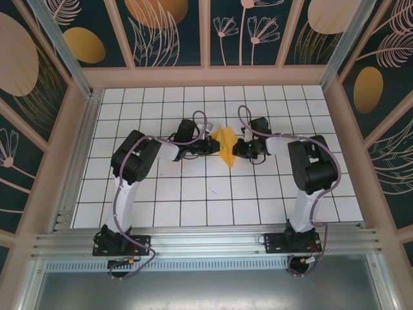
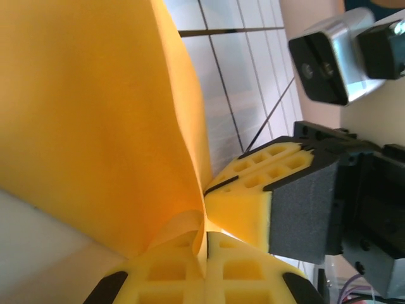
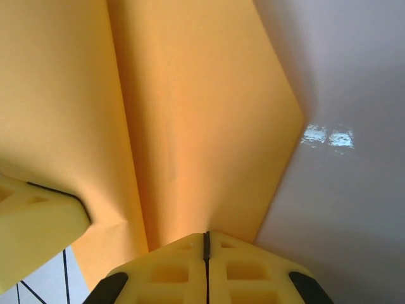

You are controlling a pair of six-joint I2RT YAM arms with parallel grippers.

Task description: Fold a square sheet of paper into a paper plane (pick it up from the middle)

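The orange sheet of paper (image 1: pixel 226 146) is held above the table's middle, folded into a pointed paper plane shape with its tip toward the near side. My left gripper (image 1: pixel 217 146) is shut on its left edge and my right gripper (image 1: pixel 237 149) on its right edge. In the left wrist view the paper (image 2: pixel 95 126) curls into my shut left gripper (image 2: pixel 207 250), with the right gripper's yellow fingers (image 2: pixel 253 199) just beyond. In the right wrist view the paper (image 3: pixel 196 114) shows a long centre crease, and my right gripper (image 3: pixel 205 244) is shut on its near edge.
The white grid table (image 1: pixel 193 194) lies under both arms. Wooden walls (image 1: pixel 335 123) fence it on the left, right and back. An aluminium rail (image 1: pixel 206 242) with the arm bases runs along the near edge.
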